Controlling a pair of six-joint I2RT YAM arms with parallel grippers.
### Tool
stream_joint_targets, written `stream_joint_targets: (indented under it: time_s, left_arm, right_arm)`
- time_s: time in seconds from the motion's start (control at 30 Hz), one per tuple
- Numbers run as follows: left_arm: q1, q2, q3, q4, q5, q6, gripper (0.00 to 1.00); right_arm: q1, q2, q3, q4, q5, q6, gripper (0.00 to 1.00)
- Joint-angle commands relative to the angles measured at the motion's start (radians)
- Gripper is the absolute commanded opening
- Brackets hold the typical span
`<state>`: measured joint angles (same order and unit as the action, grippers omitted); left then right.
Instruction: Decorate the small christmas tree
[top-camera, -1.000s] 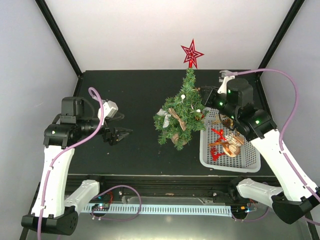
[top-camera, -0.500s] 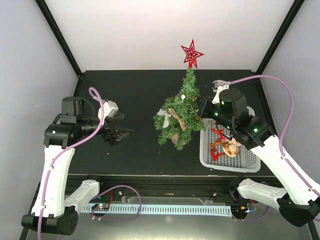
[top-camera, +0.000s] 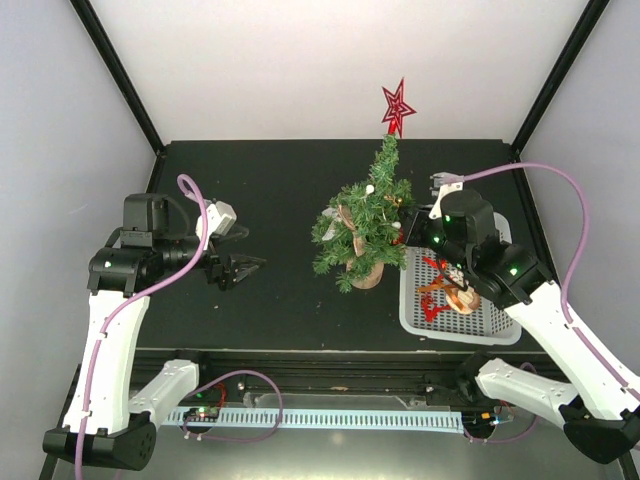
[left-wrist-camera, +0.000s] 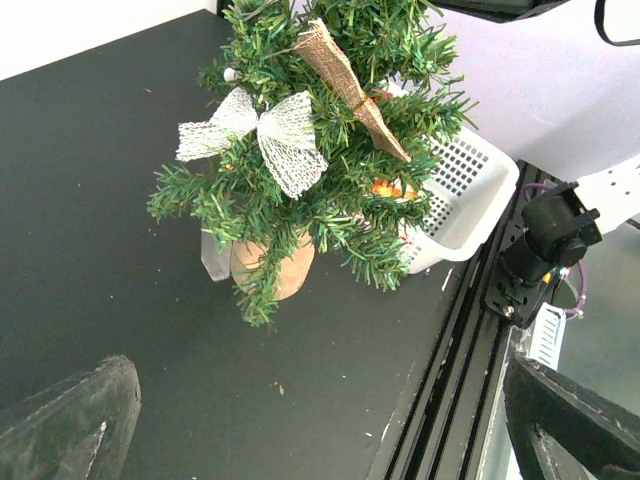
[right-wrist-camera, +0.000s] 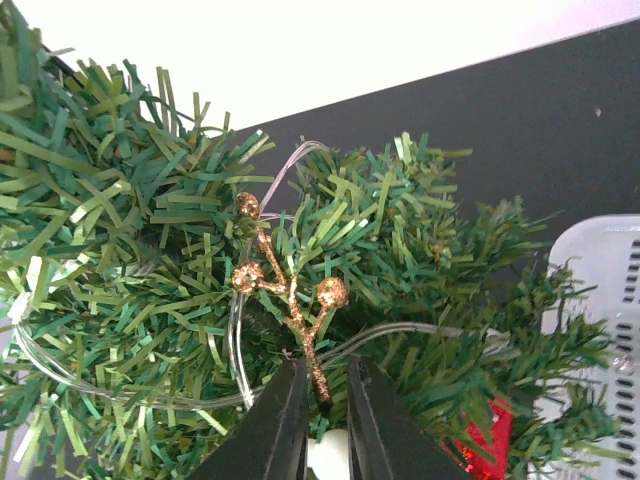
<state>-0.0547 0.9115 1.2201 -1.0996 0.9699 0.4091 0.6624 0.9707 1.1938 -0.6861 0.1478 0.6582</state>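
The small christmas tree (top-camera: 365, 220) stands mid-table, leaning right, with a red star (top-camera: 397, 106) on its tip and a tan base (top-camera: 366, 276). It carries a white mesh bow (left-wrist-camera: 265, 135) and a burlap ribbon (left-wrist-camera: 350, 85). My right gripper (top-camera: 408, 226) is pushed into the tree's right side. In the right wrist view its jaws (right-wrist-camera: 327, 400) stand slightly apart around the stem of a gold glitter berry sprig (right-wrist-camera: 290, 290) set among the branches (right-wrist-camera: 130, 250); a gap shows beside the stem. My left gripper (top-camera: 250, 265) hangs wide open left of the tree, holding nothing (left-wrist-camera: 320, 430).
A white basket (top-camera: 500, 325) right of the tree holds red and brown ornaments (top-camera: 440, 285). A clear light string (right-wrist-camera: 240, 340) loops through the branches, and a red glitter piece (right-wrist-camera: 485, 445) shows below. The table's front rail (left-wrist-camera: 480, 330) runs close to the basket (left-wrist-camera: 470, 190).
The right arm carried the gold sprig from over the basket into the tree, which tipped right with its star. The right jaws have parted slightly. The left arm stayed still.
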Motion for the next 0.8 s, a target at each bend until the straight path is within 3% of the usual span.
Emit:
stream_joint_targets:
  time_s: [0.0,0.47,0.63,0.67,0.77]
  left_arm:
    - [-0.005,-0.009,0.002,0.006,0.004,-0.005,0.99]
    - [-0.005,-0.006,0.001,0.006,-0.017,0.004,0.99]
    - [-0.005,-0.003,0.044,-0.024,-0.099,0.041,0.99]
    - [-0.005,0.003,0.059,-0.036,-0.116,0.055,0.99]
    - [-0.004,0.021,0.109,-0.093,-0.155,0.102,0.99]
  right_arm:
    - [0.006,-0.012,-0.003,0.008,0.006,-0.004,0.18]
    - [0.006,-0.087,0.070,-0.024,0.052,-0.044,0.40]
    - [0.006,-0.104,0.116,-0.053,0.049,-0.085,0.71]
    - [0.006,-0.102,0.128,-0.072,0.047,-0.100,0.84]
    - [0.006,-0.103,0.158,-0.135,0.034,-0.150,0.99]
